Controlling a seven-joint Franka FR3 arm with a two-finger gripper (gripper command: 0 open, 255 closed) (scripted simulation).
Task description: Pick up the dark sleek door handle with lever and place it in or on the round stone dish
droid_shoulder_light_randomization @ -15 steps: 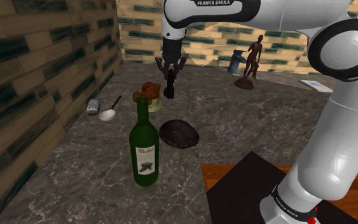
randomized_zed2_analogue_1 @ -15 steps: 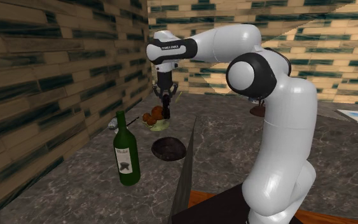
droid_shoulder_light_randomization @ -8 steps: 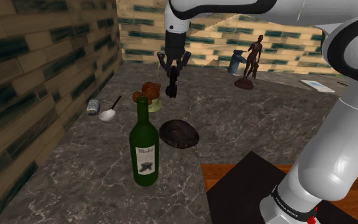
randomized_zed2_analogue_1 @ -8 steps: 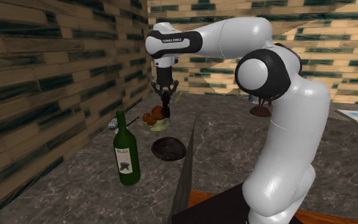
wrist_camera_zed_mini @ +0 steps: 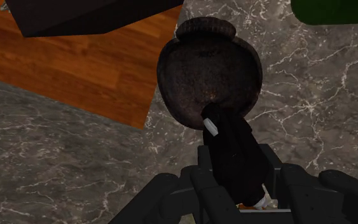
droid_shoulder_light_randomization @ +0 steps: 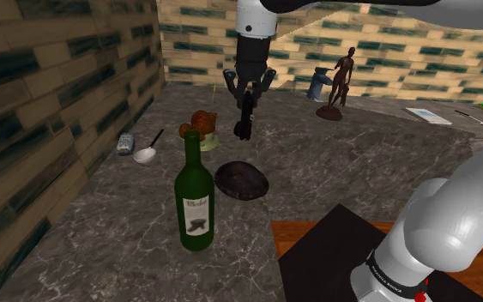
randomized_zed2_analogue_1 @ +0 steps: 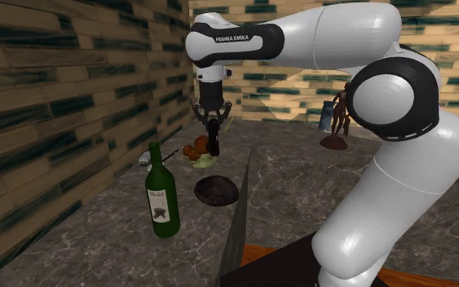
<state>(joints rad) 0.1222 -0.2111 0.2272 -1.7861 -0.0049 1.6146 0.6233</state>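
Black door handle (droid_shoulder_light_randomization: 244, 123) hangs clamped in the gripper (droid_shoulder_light_randomization: 247, 93) above the surface (droid_shoulder_light_randomization: 359, 163), likely mid-carry; next should shift over the dark dish (droid_shoulder_light_randomization: 241, 181), lower, release.

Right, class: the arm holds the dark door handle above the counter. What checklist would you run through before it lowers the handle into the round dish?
1. Door handle clasped in the end effector: ok, the fingers close on it.
2. Handle lifted off the counter: ok, it hangs in the air.
3. Dish free to receive it: ok, nothing lies in it.
4. Handle centred over the dish: cannot tell; in the wrist view its tip overlaps only the dish's near side.
5. Wine bottle apart from the dish: ok, it stands upright beside it with a gap.
6. Plate of food apart from the handle: ok.
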